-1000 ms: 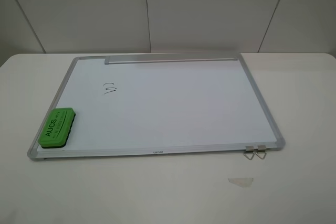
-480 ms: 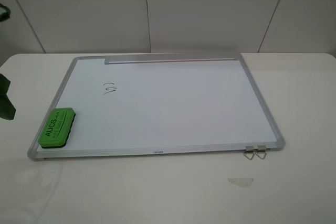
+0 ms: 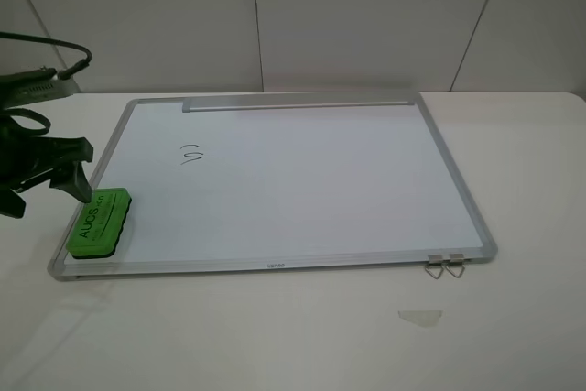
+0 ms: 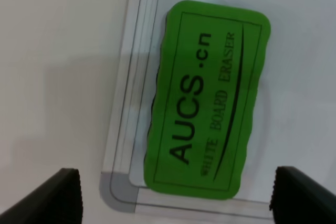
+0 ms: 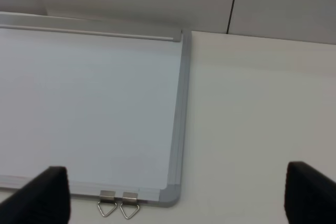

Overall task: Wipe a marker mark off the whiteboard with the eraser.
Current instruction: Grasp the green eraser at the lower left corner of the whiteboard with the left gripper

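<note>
Your left hand [image 3: 46, 191] has come into the high view since a second ago. Back then no arm showed at all, and half a second ago only a dark sliver sat at the left edge. Now it hangs over the counter [image 3: 275, 336] just beside the whiteboard's [image 3: 320, 180] left frame, with a cable [image 3: 46, 40] looping above it. Its nearer finger [image 3: 78, 179] stands close to the far end of the eraser [image 3: 99, 222].

The hand is released. In the left wrist view its fingertips [image 4: 58, 198] stand wide apart, with the eraser [image 4: 207, 100] lying between them and touching neither.

The eraser has not shifted. It lies flat in the whiteboard's near left corner, one long side running along the frame, with the printed "AUCS .cn" facing up.

The marker mark [image 3: 191, 155] is unchanged: a thin black squiggle on the left part of the whiteboard, well apart from the eraser and farther from you.

The tray strip [image 3: 298, 103] runs along the far edge. The two metal clips [image 3: 444, 266] sit at the near right corner as before. A small pale scrap [image 3: 419, 317] lies on the counter near them.

Your right hand [image 5: 178, 195] does not show in the high view. In its own wrist view its fingertips [image 5: 44, 195] are spread wide, released, above the whiteboard's [image 5: 89, 103] near right corner and the clips [image 5: 118, 204].
</note>
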Action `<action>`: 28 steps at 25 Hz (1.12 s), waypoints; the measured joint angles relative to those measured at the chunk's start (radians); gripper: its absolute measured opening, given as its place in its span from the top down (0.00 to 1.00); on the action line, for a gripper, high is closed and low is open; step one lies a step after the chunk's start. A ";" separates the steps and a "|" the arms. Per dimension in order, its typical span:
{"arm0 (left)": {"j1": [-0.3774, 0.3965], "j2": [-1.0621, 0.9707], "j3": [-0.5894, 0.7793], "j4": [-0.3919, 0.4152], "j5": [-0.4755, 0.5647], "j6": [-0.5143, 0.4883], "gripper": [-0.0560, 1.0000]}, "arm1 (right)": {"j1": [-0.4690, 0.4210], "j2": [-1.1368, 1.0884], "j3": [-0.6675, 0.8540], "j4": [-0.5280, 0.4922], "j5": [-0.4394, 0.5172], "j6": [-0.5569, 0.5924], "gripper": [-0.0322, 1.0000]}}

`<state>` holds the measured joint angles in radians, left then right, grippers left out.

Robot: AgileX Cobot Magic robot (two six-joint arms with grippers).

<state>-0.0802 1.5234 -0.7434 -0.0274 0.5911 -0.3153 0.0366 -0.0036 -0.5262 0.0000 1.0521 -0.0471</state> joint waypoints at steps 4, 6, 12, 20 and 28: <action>0.000 0.095 0.000 -0.003 -0.069 -0.005 0.25 | 0.000 0.000 0.000 0.000 0.000 0.000 0.18; 0.000 0.138 0.000 -0.003 -0.106 -0.006 0.25 | 0.000 0.000 0.000 0.000 0.000 0.000 0.18; 0.000 0.208 -0.001 -0.025 -0.176 0.010 0.25 | 0.000 0.000 0.000 0.000 0.000 0.000 0.18; 0.000 0.212 -0.001 -0.049 -0.215 0.040 0.25 | 0.000 0.000 0.000 0.000 0.000 0.000 0.18; 0.000 0.213 -0.001 -0.086 -0.242 0.087 0.25 | 0.000 0.000 0.000 0.000 0.000 0.000 0.18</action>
<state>-0.0802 1.7365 -0.7443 -0.1132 0.3495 -0.2286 0.0366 -0.0036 -0.5262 0.0000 1.0521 -0.0471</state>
